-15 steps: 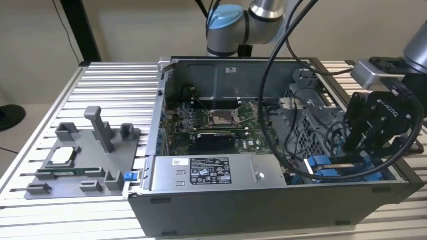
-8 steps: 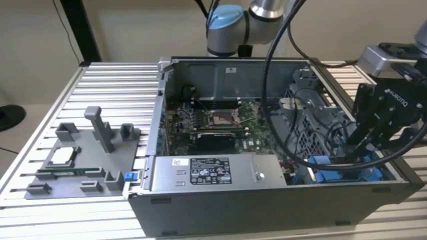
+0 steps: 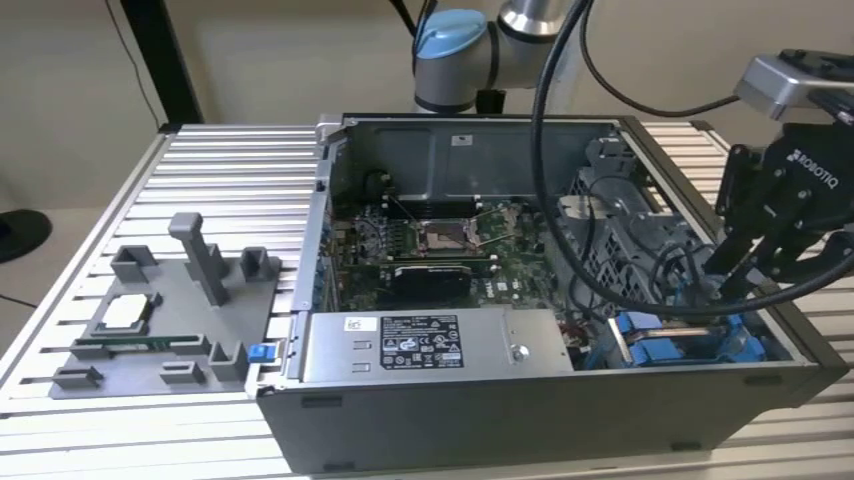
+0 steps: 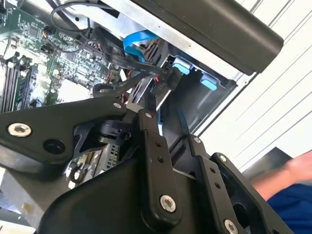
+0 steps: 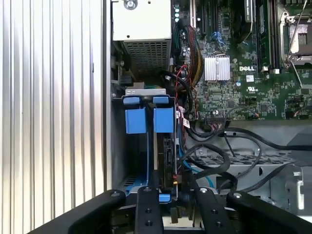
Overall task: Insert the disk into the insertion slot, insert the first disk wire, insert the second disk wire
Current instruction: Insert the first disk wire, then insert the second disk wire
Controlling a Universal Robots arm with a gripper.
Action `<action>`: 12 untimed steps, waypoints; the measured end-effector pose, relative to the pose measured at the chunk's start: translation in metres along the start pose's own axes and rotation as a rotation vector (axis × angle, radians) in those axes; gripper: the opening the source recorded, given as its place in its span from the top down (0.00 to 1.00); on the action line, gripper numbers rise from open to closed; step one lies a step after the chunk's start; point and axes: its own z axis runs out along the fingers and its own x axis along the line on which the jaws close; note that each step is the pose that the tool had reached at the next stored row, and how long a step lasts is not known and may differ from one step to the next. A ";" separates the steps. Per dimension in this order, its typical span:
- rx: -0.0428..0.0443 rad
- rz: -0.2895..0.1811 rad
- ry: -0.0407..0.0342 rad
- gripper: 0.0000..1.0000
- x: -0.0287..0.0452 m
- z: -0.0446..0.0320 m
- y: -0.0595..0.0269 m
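Claw [image 3: 731, 285] hangs over the exterior view's right end of the open computer case [image 3: 534, 410], dipped in among black cables [image 5: 234, 131]. It is released.

Starting from the exterior view's left, a grey fixture tray [image 3: 134, 330] with upright posts lies on the slatted bench [image 3: 227, 160], just beside the case. Inside the case, a silver box [image 3: 427, 345] with a black-and-white sticker sits along the near wall. The green motherboard [image 3: 441, 240] lies behind it.

At the right end is the insertion slot [image 5: 119, 146]. The disk [image 5: 163, 121] stands on edge in it, with its blue carrier tabs showing in the first wrist view. In the second wrist view, a black connector [image 4: 165, 78] with red wires sits just beside the claw.
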 end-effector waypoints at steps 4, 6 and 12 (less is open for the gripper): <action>-0.0003 0.000 0.0006 0.00 0.0001 -0.0035 0.0005; 0.0001 -0.002 0.0005 0.00 0.0001 -0.0039 0.0005; 0.0256 -0.013 0.0007 0.00 0.0001 -0.0041 0.0005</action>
